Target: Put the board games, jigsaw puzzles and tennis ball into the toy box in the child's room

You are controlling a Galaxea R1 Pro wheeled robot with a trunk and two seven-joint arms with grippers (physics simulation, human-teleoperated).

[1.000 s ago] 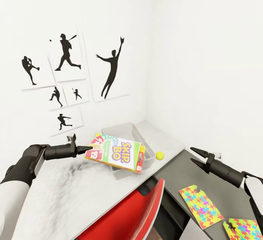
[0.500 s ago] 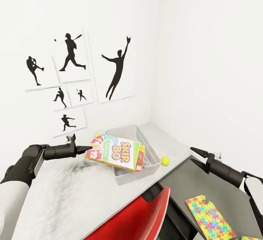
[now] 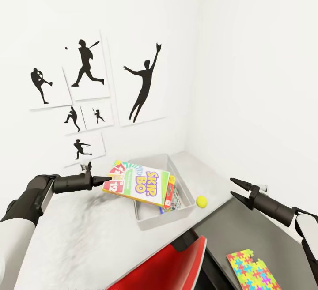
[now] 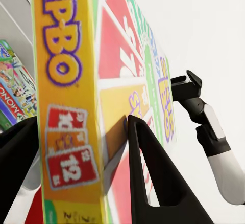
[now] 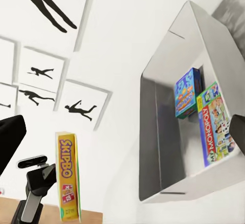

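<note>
Skip-Bo board game point(image 3: 140, 185), clamped by left end effector point(image 3: 107, 178) above toy box point(image 3: 184, 192) on worktop point(image 3: 79, 232); tennis ball point(image 3: 202, 201) beside box; right end effector point(image 3: 235, 190) spread apart.

The room is very bright and the white walls point(image 3: 247, 60) look almost washed out. Light seems soft and comes from above, so shadows are pale. A faint grey shadow lies on the bench point(image 3: 88, 232) under the yellow-green-orange board game point(image 3: 141, 185). The inside of the toy box point(image 3: 152, 219) is a little darker grey. The black wall pictures point(image 3: 141, 82) look sharp. In the left wrist view the game box is so close that its print looks big and a bit soft. No glare shows. Lines near the picture edges lean a little.
</note>
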